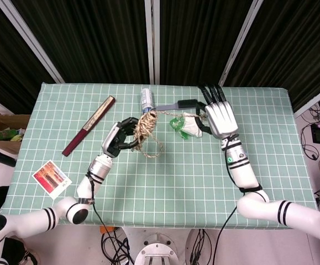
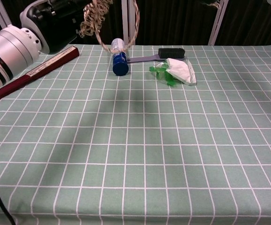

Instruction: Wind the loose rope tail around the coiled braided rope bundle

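Observation:
My left hand (image 1: 120, 139) grips the coiled braided rope bundle (image 1: 145, 123) and holds it above the table, left of centre. In the chest view the left hand (image 2: 55, 16) and the bundle (image 2: 94, 13) sit high at the top left. A slack loop of rope (image 1: 151, 149) hangs under the bundle. The loose tail (image 1: 176, 114) runs nearly straight rightward to my right hand (image 1: 219, 117), which is raised with its back to the camera and seems to pinch the tail at its thumb side.
A blue-capped bottle (image 1: 146, 99) lies behind the bundle, a dark brush (image 1: 177, 104) beside it. A white and green packet (image 1: 185, 125) lies under the taut tail. A red folded fan (image 1: 89, 126) and a picture card (image 1: 51, 178) are at the left.

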Available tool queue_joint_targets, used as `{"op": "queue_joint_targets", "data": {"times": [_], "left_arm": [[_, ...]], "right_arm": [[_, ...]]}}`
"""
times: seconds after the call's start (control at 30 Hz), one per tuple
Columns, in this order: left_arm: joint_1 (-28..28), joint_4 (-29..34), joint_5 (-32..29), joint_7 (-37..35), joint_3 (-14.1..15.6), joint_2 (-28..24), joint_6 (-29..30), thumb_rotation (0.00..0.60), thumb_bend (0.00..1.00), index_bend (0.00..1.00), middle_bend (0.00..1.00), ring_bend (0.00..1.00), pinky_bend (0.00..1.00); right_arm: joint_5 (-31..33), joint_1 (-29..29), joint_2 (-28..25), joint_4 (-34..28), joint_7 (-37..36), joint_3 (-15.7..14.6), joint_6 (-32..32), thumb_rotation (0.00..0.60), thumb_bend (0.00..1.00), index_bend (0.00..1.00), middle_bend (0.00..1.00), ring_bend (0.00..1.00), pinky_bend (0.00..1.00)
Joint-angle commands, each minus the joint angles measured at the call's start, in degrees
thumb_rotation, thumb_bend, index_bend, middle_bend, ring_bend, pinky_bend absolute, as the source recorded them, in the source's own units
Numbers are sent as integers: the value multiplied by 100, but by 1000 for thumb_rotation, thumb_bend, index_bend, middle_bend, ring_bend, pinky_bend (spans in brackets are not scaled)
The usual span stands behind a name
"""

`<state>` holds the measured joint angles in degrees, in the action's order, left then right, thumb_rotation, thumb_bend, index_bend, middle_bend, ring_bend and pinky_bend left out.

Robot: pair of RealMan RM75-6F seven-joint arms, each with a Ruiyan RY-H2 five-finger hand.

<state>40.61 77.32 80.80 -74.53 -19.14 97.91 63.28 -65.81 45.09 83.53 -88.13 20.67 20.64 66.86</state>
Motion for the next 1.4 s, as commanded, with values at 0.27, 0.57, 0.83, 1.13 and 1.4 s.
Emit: {"op": "queue_joint_targets", "data": {"times": [0.27,0.57,0.83,1.13,1.4], "left_arm": [[-155,57,-177,-754,-343,-267,245,600,468,722,709,609,701],[-252,255,-622,-398,-591,-394,286,600,469,722,710,609,703],[-332,-45,-1229,1282,-750,-89,690,600,467,723,711,610,705],[-346,-362,-1873,2629,-1010,177,873,600,472,725,716,615,705],[-208,-875,-1886,3704,-1039,498,1207,600,473,726,717,619,706]], "right_arm": [[-596,-446,-172,-48,-339,-479,405,600,477,1000,119,0,0],[-1152,-912,-332,-203,-706,-785,951,600,477,1000,121,0,0],[-1818,-1403,-528,-358,-1015,-1162,1528,600,477,1000,125,0,0],[-2701,-1723,-742,-854,-1260,-1482,1969,600,477,1000,125,0,0],[-3504,-1765,-877,-1538,-990,-1634,2065,600,477,1000,126,0,0]]}}
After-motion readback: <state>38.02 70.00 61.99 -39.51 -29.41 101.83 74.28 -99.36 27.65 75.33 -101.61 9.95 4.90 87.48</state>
